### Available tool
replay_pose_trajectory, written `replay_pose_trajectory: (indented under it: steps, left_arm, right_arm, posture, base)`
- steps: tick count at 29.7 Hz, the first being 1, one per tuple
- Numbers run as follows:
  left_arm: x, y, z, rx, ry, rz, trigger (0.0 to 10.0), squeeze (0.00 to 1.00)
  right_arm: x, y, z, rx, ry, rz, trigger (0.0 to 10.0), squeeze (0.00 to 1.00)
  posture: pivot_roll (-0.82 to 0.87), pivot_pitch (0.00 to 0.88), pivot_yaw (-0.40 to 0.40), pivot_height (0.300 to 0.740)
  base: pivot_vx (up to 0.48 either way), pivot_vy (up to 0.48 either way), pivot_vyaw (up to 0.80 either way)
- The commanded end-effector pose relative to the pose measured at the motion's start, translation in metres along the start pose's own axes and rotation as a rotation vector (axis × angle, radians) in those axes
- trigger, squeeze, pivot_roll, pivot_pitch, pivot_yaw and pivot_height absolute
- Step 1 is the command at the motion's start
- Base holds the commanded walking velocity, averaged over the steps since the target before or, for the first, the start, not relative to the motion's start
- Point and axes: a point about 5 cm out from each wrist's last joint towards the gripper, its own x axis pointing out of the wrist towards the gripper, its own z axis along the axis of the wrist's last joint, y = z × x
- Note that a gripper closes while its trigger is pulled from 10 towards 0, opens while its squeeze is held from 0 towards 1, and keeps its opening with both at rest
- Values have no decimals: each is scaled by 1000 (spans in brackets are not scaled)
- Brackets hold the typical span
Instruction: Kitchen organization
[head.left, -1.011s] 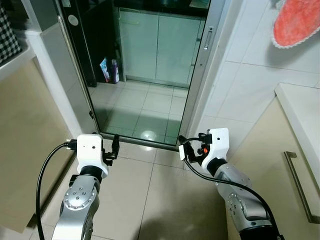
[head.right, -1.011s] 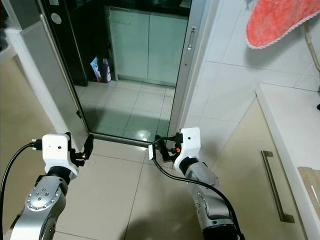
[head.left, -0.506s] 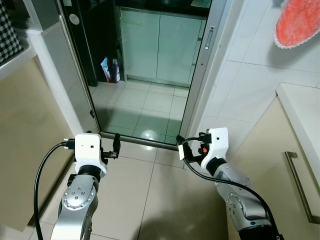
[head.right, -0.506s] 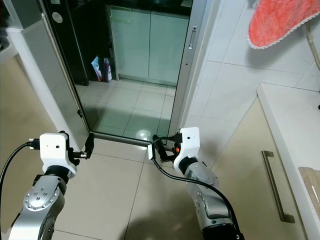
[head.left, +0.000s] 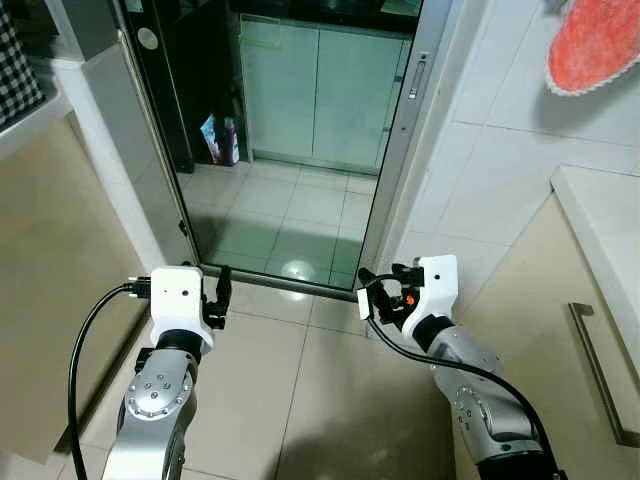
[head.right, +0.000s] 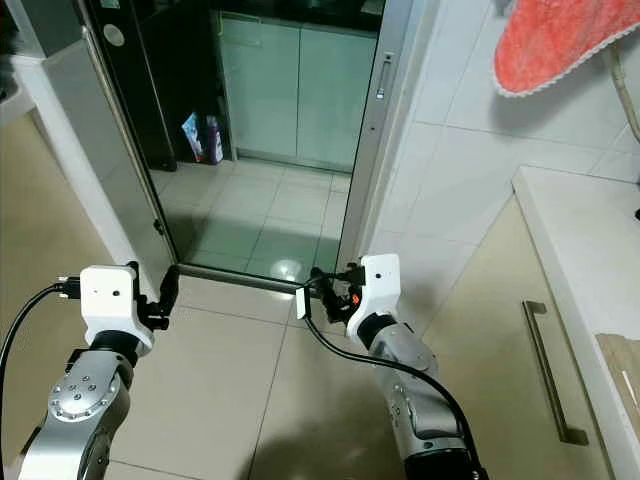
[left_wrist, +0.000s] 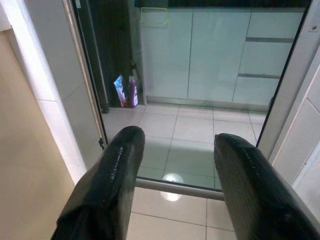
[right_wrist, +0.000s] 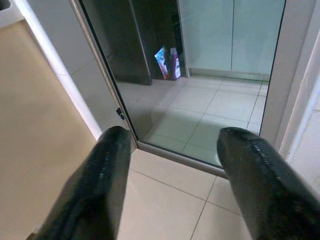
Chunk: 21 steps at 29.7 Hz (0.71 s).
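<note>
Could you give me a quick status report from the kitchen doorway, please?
Left gripper and right gripper: jaws open, empty, held low before the glass door. Nothing picked up yet. Purple bottle beyond it.

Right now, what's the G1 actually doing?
Nothing is being handled. The robot stands on the tiled floor facing a glass sliding door, with cabinets and a couple of bottles seen beyond the glass. The left gripper and right gripper are both held out in front, open and empty. A red cloth hangs above the counter on its right.
</note>
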Motion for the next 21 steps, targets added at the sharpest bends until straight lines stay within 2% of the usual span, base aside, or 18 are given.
replay_pose_trajectory:
  steps: [1,7,8,9,10,11,19,20,21]
  left_arm:
    - [1,-1,5,7,-23,-5,0,0]
    - [3,-1,6,19,-27,-13,0,0]
    - [4,1,5,20,-23,-6,1020,0]
    - [4,1,5,20,-23,-6,1020,0]
    - [5,2,4,23,-18,4,4039,0]
    - [6,4,3,26,-10,21,10000,0]
    - [9,0,5,50,-13,2,10000,0]
    - [9,0,5,41,-13,-6,10000,0]
    - [8,-1,5,34,-13,-11,10000,0]
  right_arm:
    - [0,0,6,7,-32,7,0,0]
    - [1,1,4,6,-26,6,0,0]
    - [1,2,3,2,-22,3,3098,0]
    - [1,2,3,2,-22,3,3098,0]
    - [1,1,3,-5,-17,-4,8000,0]
    - [2,0,2,-10,-11,-16,10000,0]
    - [0,-5,3,-14,-13,-28,10000,0]
    - [-1,-4,2,-8,-15,-18,10000,255]
    - [-1,-4,2,-3,-17,-11,10000,255]
  posture:
    - [21,0,-44,740]
    - [23,0,-48,740]
    - [19,0,-43,740]
    - [19,0,-43,740]
    - [18,0,-41,740]
    - [17,0,-36,740]
    - [11,0,-25,740]
    - [11,0,-26,740]
    - [11,0,-27,740]
  base:
    - [0,0,0]
    - [0,0,0]
    - [0,0,0]
    - [0,0,0]
    - [0,0,0]
    - [0,0,0]
    - [0,0,0]
    - [0,0,0]
    - [0,0,0]
